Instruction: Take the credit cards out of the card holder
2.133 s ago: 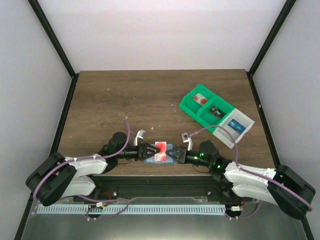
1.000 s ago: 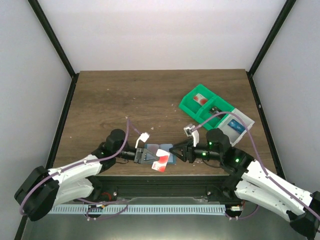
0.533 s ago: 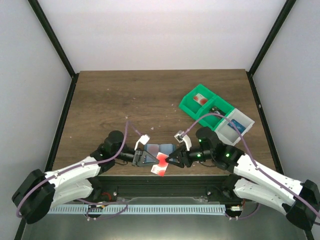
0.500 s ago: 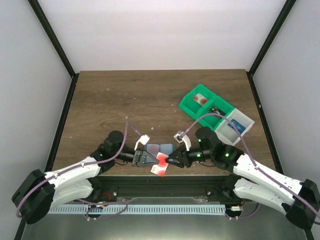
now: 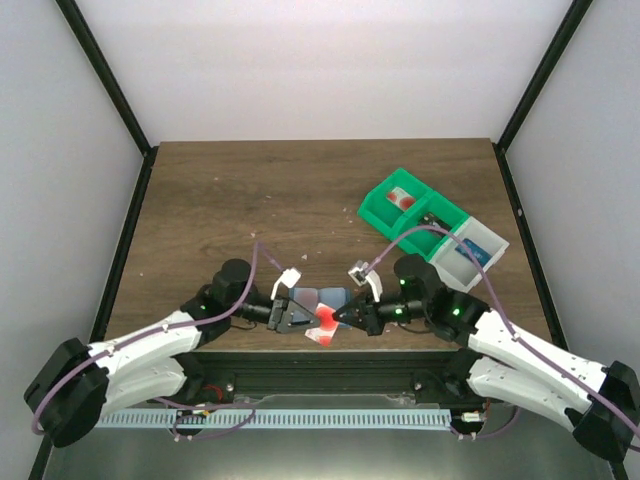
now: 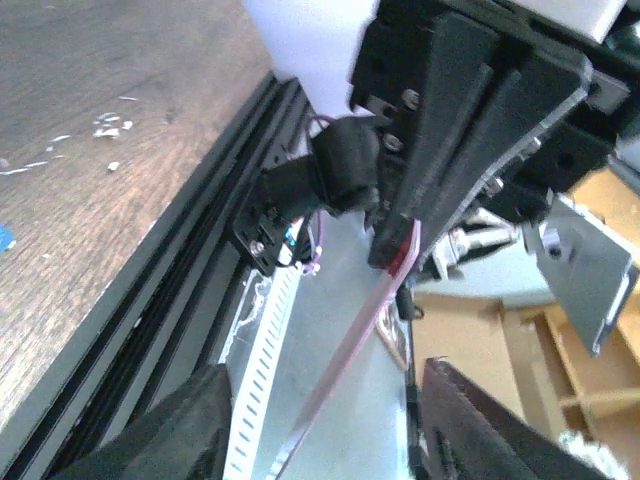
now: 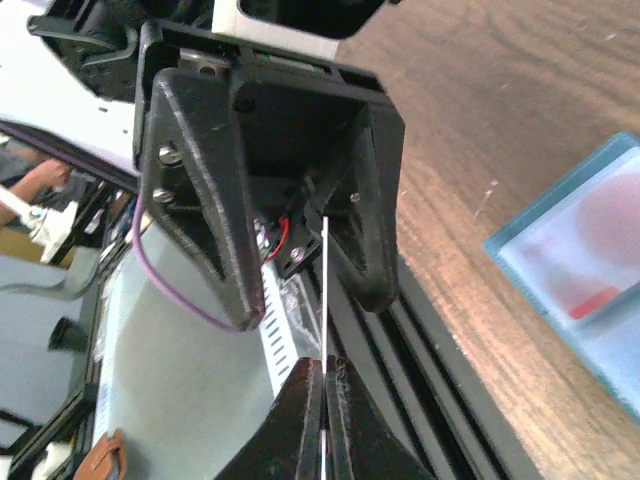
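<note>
Right gripper (image 7: 325, 385) pinched pinkish credit card (image 6: 350, 350) edge-on, clear of blue card holder (image 7: 580, 270). I judged it ready for setting aside. Left gripper (image 6: 340, 420) gaped, empty.

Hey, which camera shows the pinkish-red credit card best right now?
Top external: only there does the thin pinkish-red credit card show its flat face. The left wrist view sees it nearly edge-on, as a pink sliver; the right wrist view, as a thin pale line.
</note>
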Action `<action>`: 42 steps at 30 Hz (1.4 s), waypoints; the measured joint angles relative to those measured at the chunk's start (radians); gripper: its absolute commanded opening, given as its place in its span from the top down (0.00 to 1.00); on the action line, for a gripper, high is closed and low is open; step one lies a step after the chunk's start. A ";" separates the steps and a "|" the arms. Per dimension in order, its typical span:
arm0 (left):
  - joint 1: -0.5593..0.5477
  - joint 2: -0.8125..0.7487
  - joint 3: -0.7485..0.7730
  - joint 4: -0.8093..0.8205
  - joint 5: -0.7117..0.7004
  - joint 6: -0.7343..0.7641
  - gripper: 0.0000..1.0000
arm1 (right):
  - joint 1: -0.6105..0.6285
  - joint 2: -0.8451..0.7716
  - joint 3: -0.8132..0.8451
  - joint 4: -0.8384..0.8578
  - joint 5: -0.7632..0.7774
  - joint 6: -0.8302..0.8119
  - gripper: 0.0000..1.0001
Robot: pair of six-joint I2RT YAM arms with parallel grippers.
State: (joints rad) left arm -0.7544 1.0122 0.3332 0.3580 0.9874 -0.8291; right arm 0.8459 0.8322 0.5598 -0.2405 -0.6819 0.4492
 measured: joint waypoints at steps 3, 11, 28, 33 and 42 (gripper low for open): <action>-0.001 -0.006 0.045 -0.113 -0.079 0.039 0.23 | -0.001 -0.022 0.000 -0.008 0.064 0.016 0.99; -0.001 -0.134 0.235 -0.438 -0.476 0.152 0.01 | -0.006 -0.094 0.001 -0.043 0.383 0.111 1.00; 0.000 -0.429 0.295 -0.668 -1.087 0.309 0.00 | -0.457 0.052 0.025 0.200 0.711 0.339 1.00; 0.000 -0.469 0.285 -0.689 -1.146 0.312 0.00 | -0.545 0.105 0.000 0.254 0.809 0.427 0.99; 0.000 -0.464 0.262 -0.708 -1.135 0.310 0.00 | -0.582 0.145 -0.021 0.272 1.017 0.610 1.00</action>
State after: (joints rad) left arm -0.7544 0.5480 0.5957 -0.3504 -0.1471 -0.5190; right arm 0.2642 0.9768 0.5388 0.0311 0.3347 1.0595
